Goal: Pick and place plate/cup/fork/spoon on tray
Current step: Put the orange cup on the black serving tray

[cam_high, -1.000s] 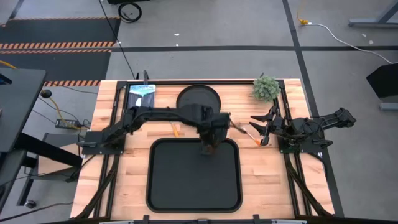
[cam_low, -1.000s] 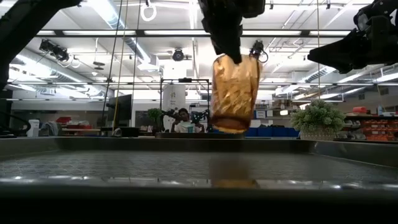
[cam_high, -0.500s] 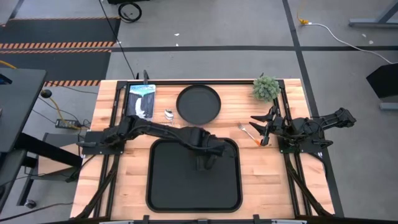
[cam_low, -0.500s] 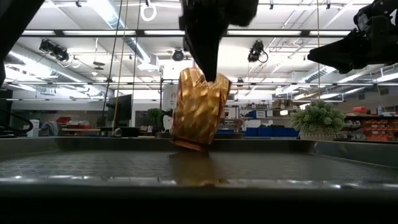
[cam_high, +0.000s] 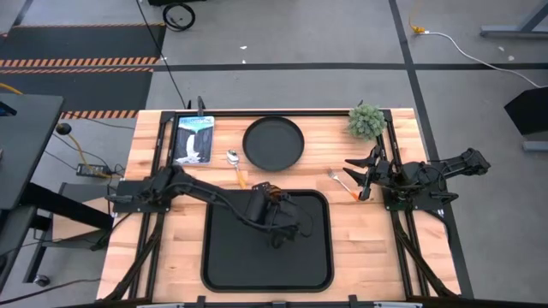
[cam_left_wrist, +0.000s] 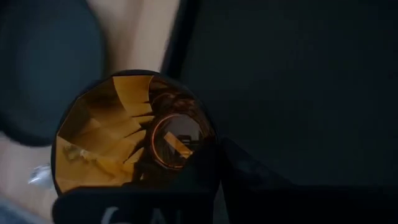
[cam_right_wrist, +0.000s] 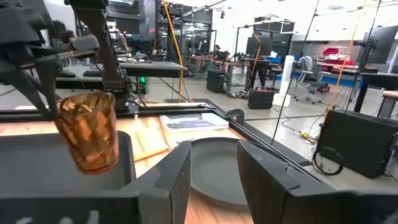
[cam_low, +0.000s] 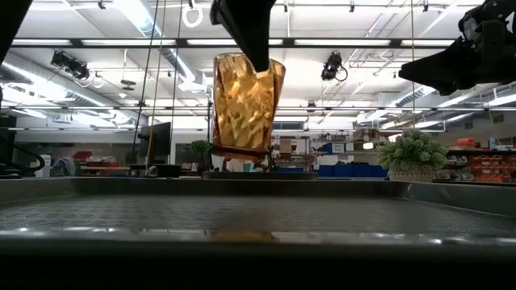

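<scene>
The amber cup [cam_low: 246,105] hangs over the far half of the black tray [cam_high: 266,265], held by my left gripper [cam_high: 276,204]. It also shows in the left wrist view [cam_left_wrist: 118,143] and the right wrist view [cam_right_wrist: 87,134]. The round black plate [cam_high: 273,143] lies on the table beyond the tray. The spoon [cam_high: 235,167] lies left of the plate. The fork [cam_high: 341,181] lies on the wood right of the tray. My right gripper [cam_high: 355,175] is open and empty at the right, next to the fork. My left gripper holds the cup by its rim [cam_low: 260,60], on one side of the mouth. One finger [cam_left_wrist: 196,177] is inside the cup and the other outside the wall. The fingers point down from above. The cup hangs open end up, nearly upright, clear of the tray.
A small potted plant [cam_high: 366,121] stands at the far right corner. A printed card [cam_high: 193,139] lies at the far left. Bare wood shows on both sides of the tray. The low view looks into a workshop beyond the table, where a person sits far off.
My left gripper has carried the cup from the tray's far rim toward the table's near edge and a little left, over the tray. The cup tipped half a second ago and now hangs nearly upright, still clear of the tray.
</scene>
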Robot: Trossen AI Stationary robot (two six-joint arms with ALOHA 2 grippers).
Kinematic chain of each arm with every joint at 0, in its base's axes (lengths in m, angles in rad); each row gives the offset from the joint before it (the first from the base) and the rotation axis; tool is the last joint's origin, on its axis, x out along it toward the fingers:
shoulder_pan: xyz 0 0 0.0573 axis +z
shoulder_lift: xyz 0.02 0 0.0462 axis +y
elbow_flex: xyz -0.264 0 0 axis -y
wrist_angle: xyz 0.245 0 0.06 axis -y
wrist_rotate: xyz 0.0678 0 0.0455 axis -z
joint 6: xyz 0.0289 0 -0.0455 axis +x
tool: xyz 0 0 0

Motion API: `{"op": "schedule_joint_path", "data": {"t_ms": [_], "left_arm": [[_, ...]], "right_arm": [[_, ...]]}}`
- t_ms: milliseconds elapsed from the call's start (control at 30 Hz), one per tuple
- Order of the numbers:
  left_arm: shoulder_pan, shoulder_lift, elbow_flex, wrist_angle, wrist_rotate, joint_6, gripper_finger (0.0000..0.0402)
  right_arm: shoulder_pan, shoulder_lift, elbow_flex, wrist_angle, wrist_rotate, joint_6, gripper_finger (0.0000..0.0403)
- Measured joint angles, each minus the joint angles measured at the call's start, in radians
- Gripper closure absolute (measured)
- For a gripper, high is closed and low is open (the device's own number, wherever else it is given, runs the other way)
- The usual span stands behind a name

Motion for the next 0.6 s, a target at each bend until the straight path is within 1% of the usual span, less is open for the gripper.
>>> {"op": "schedule_joint_path", "data": {"t_ms": [67, 100, 167, 333, 400, 533, 600], "left_arm": [[-0.005, 0.0, 0.0, 0.017, -0.027, -0.012, 0.0388], [-0.004, 0.0, 0.0, 0.051, -0.029, -0.012, 0.0388], [0.005, 0.0, 0.0, 0.153, -0.013, 0.01, 0.0388], [0.023, 0.001, 0.0, 0.43, 0.018, 0.123, 0.0388], [0.029, 0.01, 0.002, 0.508, 0.056, 0.17, 0.0388], [0.045, 0.05, 0.002, 0.578, 0.117, 0.215, 0.0388], [0.06, 0.071, 0.002, 0.571, 0.125, 0.215, 0.0388]], "right_arm": [[0.0, 0.0, 0.0, 0.0, 0.0, 0.0, 0.0266], [0.0, 0.0, 0.0, 0.0, 0.0, 0.0, 0.0266], [0.0, 0.0, 0.0, 0.0, 0.0, 0.0, 0.0266], [0.0, 0.0, 0.0, 0.0, 0.0, 0.0, 0.0266], [0.0, 0.0, 0.0, 0.0, 0.0, 0.0, 0.0266], [0.0, 0.0, 0.0, 0.0, 0.0, 0.0, 0.0266], [0.0, 0.0, 0.0, 0.0, 0.0, 0.0, 0.0266]]}}
